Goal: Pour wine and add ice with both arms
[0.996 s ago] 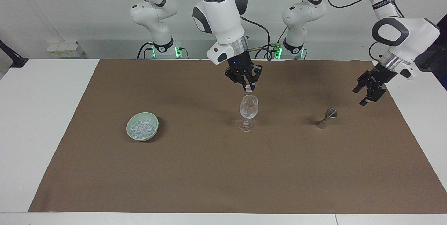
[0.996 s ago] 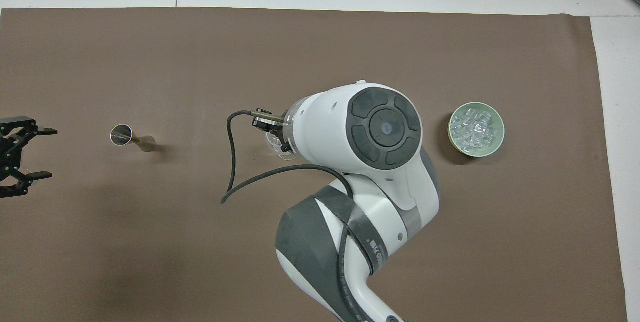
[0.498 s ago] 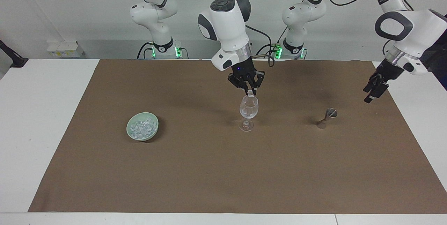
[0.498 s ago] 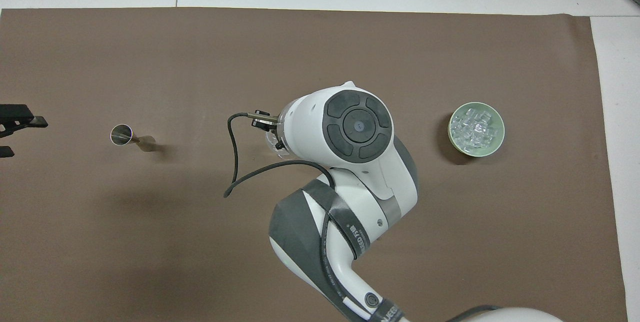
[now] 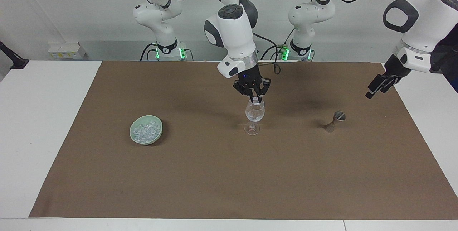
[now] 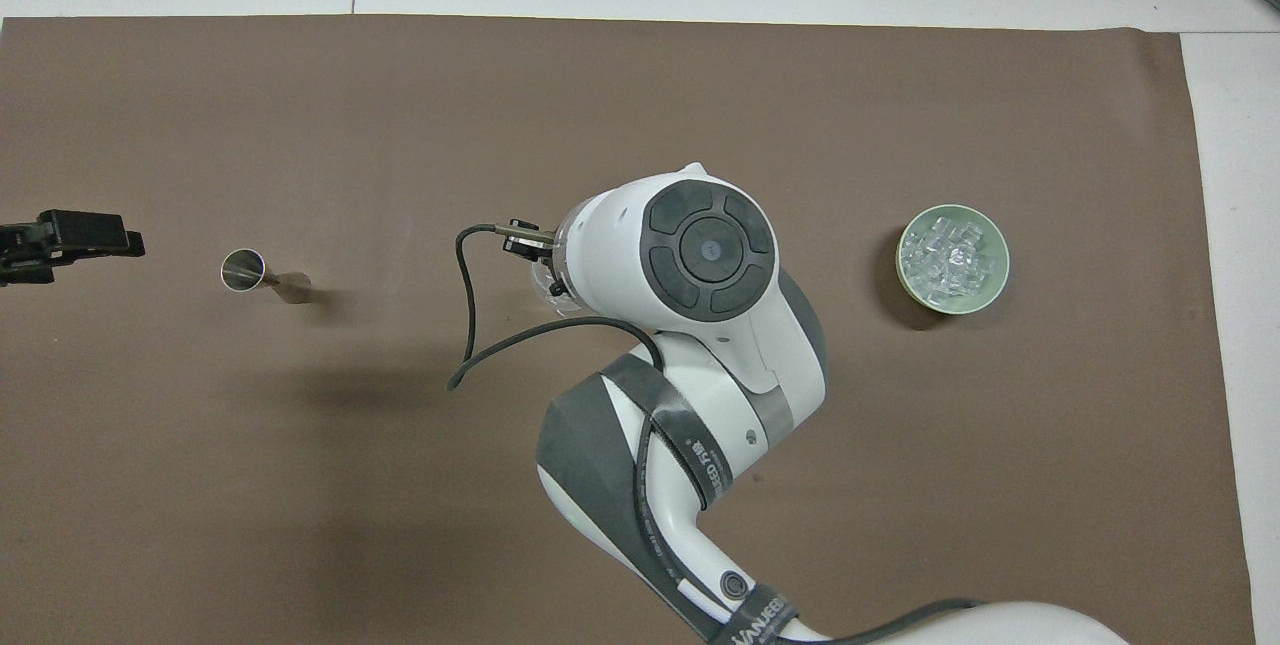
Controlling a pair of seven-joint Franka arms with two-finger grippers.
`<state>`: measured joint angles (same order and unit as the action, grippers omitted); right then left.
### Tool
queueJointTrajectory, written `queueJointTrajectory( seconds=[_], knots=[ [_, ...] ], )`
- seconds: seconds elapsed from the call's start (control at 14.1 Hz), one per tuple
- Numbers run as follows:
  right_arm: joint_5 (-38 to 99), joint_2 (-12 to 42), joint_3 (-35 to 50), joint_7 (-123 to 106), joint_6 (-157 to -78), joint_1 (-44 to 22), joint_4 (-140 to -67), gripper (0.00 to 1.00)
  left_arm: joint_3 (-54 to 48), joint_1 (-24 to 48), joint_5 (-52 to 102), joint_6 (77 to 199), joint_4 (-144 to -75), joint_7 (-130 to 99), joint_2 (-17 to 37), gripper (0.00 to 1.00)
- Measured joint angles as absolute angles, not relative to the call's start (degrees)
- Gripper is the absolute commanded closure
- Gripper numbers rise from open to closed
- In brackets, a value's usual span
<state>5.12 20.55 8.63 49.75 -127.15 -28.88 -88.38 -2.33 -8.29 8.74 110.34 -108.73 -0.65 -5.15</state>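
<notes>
The right claw [image 5: 256, 98] hangs directly above the wine glass [image 5: 254, 114], fingertips at its rim, pinching an ice chunk [image 5: 255, 99]. The left claw [image 5: 376, 86] waits over the worktop's [image 5: 214, 173] edge, its fingers open, how wide unreadable.

Right hand [image 5: 256, 99] occupies stemmed glass [image 5: 254, 115] mouth; wide bare surface [image 5: 214, 173] separates glass, bowl [image 5: 146, 129], jigger [image 5: 335, 120].

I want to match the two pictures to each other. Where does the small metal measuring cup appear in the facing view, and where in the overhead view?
Facing view: the metal measuring cup stands on the brown mat toward the left arm's end, at the right of the picture.
Overhead view: the same cup is at the left of the picture.
Shared landmark: the green bowl of ice sits toward the right arm's end, about as near to the robots as the cup.
</notes>
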Motion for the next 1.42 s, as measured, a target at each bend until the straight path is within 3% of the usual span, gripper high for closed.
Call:
queueJointTrajectory(
  seconds=[0.07,0.21,0.36,0.57,0.85,0.92,1.07,1.42],
  knots=[
    [5.12,20.82,8.64,49.75,-127.24,-28.89,-88.39,0.81,-2.3,-7.83,8.09,108.14,-106.95,-0.21,-5.17,0.0],
    [5.12,20.98,8.63,49.75,-127.27,-28.89,-88.38,0.63,-2.48,-7.12,6.45,103.93,-103.48,0.22,-5.27,0.0],
    [4.94,20.98,8.64,49.75,-127.28,-28.91,-88.34,0.56,-3.06,-6.83,5.71,99.81,-100.17,0.58,-5.4,0.0],
    [4.03,20.98,8.68,49.75,-127.28,-29.01,-88.34,0.55,-5.05,-6.41,3.19,94.36,-96.67,2.81,-5.48,0.0],
    [3.96,20.75,8.68,49.86,-127.16,-29.63,-87.45,0.49,-7.15,-6.27,2.61,91.42,-96.96,3.6,-5.35,0.0],
    [3.95,20.31,8.6,49.9,-126.78,-29.62,-87.04,0.35,-7.12,-6.27,2.61,91.42,-97.21,3.6,-5.29,0.0],
    [3.88,18.2,7.96,49.94,-124.64,-29.35,-86.81,0.21,-7.12,-6.27,2.61,91.42,-97.27,3.71,-5.27,0.0],
    [1.49,11.56,7.37,49.39,-115.99,-23.34,-88.51,0.09,-7.39,-6.27,2.61,91.43,-97.25,4.05,-5.26,0.0]
  ],
)
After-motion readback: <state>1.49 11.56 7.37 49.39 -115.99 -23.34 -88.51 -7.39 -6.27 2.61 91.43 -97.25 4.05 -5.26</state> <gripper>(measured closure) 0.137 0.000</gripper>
